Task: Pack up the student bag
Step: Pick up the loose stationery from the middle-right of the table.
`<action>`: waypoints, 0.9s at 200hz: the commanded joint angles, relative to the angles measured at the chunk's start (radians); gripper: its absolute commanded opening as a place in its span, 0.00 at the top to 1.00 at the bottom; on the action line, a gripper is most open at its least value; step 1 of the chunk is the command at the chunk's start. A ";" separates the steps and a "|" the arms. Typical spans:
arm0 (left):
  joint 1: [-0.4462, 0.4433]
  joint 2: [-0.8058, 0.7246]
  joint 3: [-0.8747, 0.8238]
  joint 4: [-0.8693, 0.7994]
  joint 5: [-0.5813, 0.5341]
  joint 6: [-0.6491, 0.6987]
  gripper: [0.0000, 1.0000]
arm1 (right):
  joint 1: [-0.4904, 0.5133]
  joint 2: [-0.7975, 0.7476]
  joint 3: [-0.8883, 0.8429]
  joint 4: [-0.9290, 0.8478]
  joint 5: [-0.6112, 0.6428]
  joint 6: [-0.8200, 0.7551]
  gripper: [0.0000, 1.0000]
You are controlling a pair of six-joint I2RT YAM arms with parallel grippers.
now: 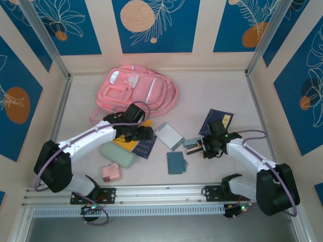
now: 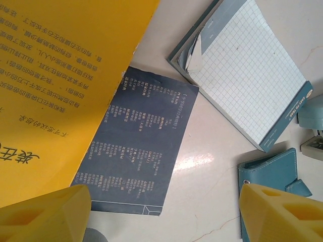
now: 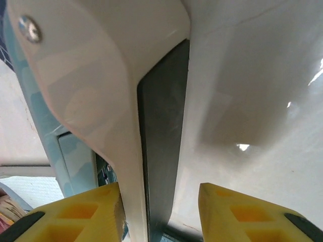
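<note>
The pink student bag lies flat at the back of the table, front pockets up. My left gripper hovers in front of it, over a yellow book and a dark blue booklet; its fingers stand open with bare table between them. My right gripper is low on the table at a white and pale blue stapler. The stapler's white body runs between the yellow fingers, against the left one, with a gap to the right one.
A grid-paper notebook and a teal wallet lie between the arms. A green pencil case and a small pink pouch sit near the left base. A dark blue book lies behind the right gripper.
</note>
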 commanded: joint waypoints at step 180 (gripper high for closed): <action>0.094 0.912 1.422 -0.485 -0.412 0.298 0.24 | -0.044 -0.220 0.096 -0.088 -0.033 -0.424 0.97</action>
